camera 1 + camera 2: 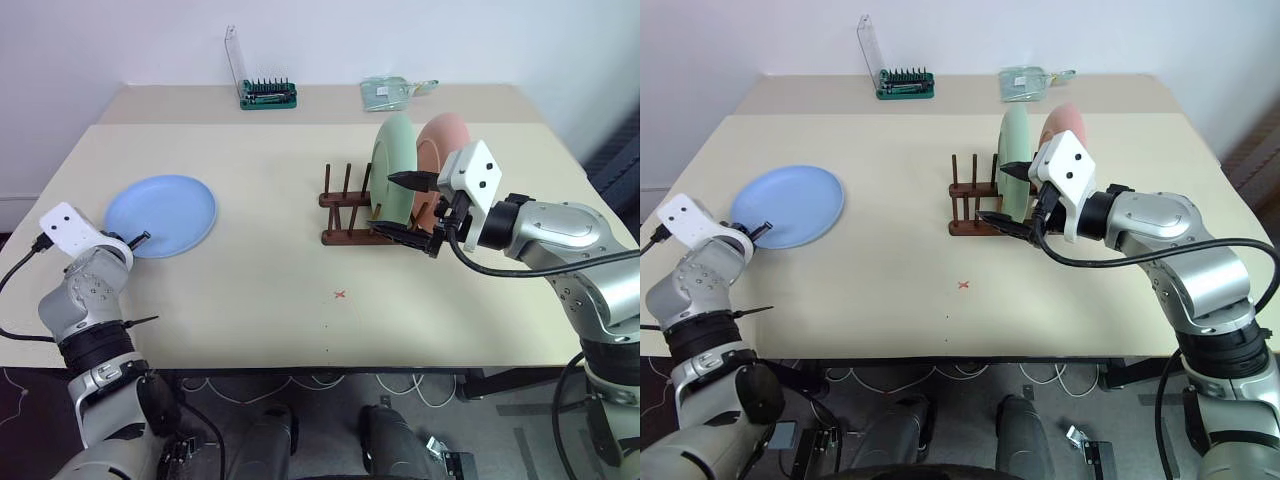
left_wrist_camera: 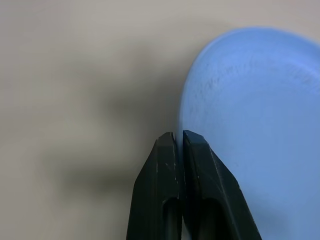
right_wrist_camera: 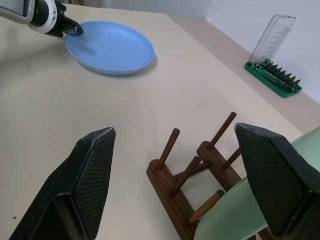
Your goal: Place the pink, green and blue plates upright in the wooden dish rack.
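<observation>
The left gripper has its two black fingers pressed together, clenched at the near rim of the blue plate; the wrist view shows the tips right at the plate's edge, but whether the thin rim is pinched between them cannot be told. In the right wrist view this gripper sits on the plate's rim. The blue plate is round, shallow and matte, lying flat on the left part of the table, well apart from the rack.

The right gripper stands partly open, released, its fingers faced with a fine cross-hatched pad. It hovers just in front of the green plate, both fingers well above the rack's rail.

The wooden dish rack is dark brown, two parallel rails with thin round pegs standing up from them. The green plate stands upright on edge in it, and the pink plate stands upright just behind, toward the right; both are matte. The pegs on the rack's left end hold nothing.

The table top is smooth, pale beige, with a small red cross marked near the middle. At the far edge stands a green-based bit holder with a clear lid raised, a row of small metal bits in it, and beside it a clear plastic packet. No writing can be read.
</observation>
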Available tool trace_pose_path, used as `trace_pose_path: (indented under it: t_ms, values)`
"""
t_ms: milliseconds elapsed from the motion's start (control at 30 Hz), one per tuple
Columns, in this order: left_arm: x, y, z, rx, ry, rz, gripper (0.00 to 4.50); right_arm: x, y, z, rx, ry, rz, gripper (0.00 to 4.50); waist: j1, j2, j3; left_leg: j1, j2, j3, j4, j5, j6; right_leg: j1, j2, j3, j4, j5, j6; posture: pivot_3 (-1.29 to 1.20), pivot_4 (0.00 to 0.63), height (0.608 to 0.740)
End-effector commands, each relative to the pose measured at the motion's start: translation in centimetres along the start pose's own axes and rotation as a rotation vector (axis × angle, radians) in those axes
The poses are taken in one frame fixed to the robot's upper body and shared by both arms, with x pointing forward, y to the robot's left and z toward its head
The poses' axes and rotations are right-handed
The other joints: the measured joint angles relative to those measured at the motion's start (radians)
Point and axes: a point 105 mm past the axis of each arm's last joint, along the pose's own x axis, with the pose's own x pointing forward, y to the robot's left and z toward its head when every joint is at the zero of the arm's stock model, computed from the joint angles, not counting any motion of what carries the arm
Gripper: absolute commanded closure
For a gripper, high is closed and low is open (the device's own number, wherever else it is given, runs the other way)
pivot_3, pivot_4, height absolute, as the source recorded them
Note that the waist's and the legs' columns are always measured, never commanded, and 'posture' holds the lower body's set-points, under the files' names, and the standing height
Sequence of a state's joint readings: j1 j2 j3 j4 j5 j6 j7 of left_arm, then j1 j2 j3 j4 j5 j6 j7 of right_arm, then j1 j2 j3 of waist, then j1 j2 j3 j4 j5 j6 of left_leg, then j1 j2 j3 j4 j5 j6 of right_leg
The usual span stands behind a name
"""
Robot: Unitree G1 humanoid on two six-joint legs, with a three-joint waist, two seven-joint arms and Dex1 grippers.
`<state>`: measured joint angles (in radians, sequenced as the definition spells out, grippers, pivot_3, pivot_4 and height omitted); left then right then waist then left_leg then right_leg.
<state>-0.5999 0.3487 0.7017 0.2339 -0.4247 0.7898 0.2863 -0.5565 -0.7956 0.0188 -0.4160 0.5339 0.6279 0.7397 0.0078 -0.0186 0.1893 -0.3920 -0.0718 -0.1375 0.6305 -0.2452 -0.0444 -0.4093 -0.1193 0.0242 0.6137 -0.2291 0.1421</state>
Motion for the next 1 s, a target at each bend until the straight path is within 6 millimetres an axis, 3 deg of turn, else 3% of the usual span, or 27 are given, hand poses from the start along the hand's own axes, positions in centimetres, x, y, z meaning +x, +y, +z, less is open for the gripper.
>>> trace_pose_path:
  t_ms: [33, 133, 233, 300, 400, 533, 833, 900, 1000]
  values:
    - [-0.8, -2.2, 2.8, -0.033, -0.141, -0.097, 4.46, -0.3, -0.4, 1.8, -0.074, -0.053, -0.034, 0.59, 0.002, 0.000, 0.000, 0.000, 0.000, 0.000, 0.000, 0.000, 0.000, 0.000, 0.000, 0.000, 0.000, 0.000, 0.000, 0.00, 0.150, 0.740]
    - [-3.7, -7.4, 7.1, -0.004, -0.377, -0.330, 4.46, 0.5, -0.4, 1.8, -0.212, -0.018, -0.030, 0.59, 0.004, -0.002, 0.001, -0.001, 0.000, 0.000, 0.000, 0.001, -0.001, 0.000, 0.000, 0.000, 0.000, 0.000, 0.000, 0.00, 0.150, 0.740]
    - [-6.8, -12.1, 8.9, 0.079, -0.515, -0.497, 4.46, 1.9, 0.2, 1.9, -0.358, -0.005, 0.012, 0.59, 0.005, -0.004, 0.002, -0.002, 0.000, 0.000, 0.000, 0.001, -0.002, 0.000, 0.000, 0.000, -0.001, 0.000, 0.000, 0.00, 0.150, 0.740]
    - [-8.8, -15.1, 9.4, 0.112, -0.562, -0.594, 4.50, 3.1, 0.5, 2.6, -0.410, -0.038, 0.025, 0.10, 0.002, -0.004, 0.002, -0.001, 0.000, 0.001, 0.000, 0.002, -0.003, 0.000, 0.000, 0.000, -0.002, 0.000, 0.000, 0.00, 0.150, 0.740]
    - [-10.2, -17.1, 9.6, 0.135, -0.586, -0.651, 4.50, 4.2, 0.8, 3.4, -0.493, -0.070, 0.018, 0.05, -0.005, -0.004, 0.002, -0.001, 0.000, 0.001, 0.000, 0.003, -0.006, 0.000, 0.000, 0.000, -0.001, 0.000, 0.000, 0.00, 0.150, 0.740]
    - [-14.0, -22.2, 9.1, 0.204, -0.595, -0.767, 4.50, 7.4, -0.6, 4.5, -0.799, -0.052, -0.100, 0.05, -0.023, -0.004, 0.003, -0.001, 0.000, 0.001, -0.001, 0.005, -0.008, -0.002, 0.000, 0.000, 0.000, 0.001, 0.000, 0.00, 0.150, 0.740]
    - [-16.4, -24.3, 8.2, 0.230, -0.532, -0.839, 4.50, 10.0, -0.4, 4.5, -0.914, -0.065, -0.108, 0.05, -0.025, -0.004, 0.003, -0.001, 0.000, 0.000, -0.002, 0.006, -0.010, -0.003, 0.001, 0.000, 0.001, 0.001, -0.001, 0.00, 0.150, 0.740]
    - [-16.9, -24.4, 8.0, 0.233, -0.521, -0.856, 4.50, 10.6, -1.1, 4.0, -0.950, -0.037, -0.142, 0.05, -0.025, -0.004, 0.003, -0.001, 0.000, 0.000, -0.002, 0.006, -0.010, -0.003, 0.001, 0.000, 0.001, 0.001, -0.001, 0.00, 0.150, 0.740]
    - [-17.1, -24.4, 7.9, 0.238, -0.509, -0.861, 4.50, 10.9, -1.6, 3.8, -0.974, -0.028, -0.165, 0.87, -0.025, -0.004, 0.003, -0.001, 0.000, 0.000, -0.002, 0.006, -0.010, -0.003, 0.001, 0.000, 0.001, 0.001, -0.001, 0.00, 0.150, 0.740]
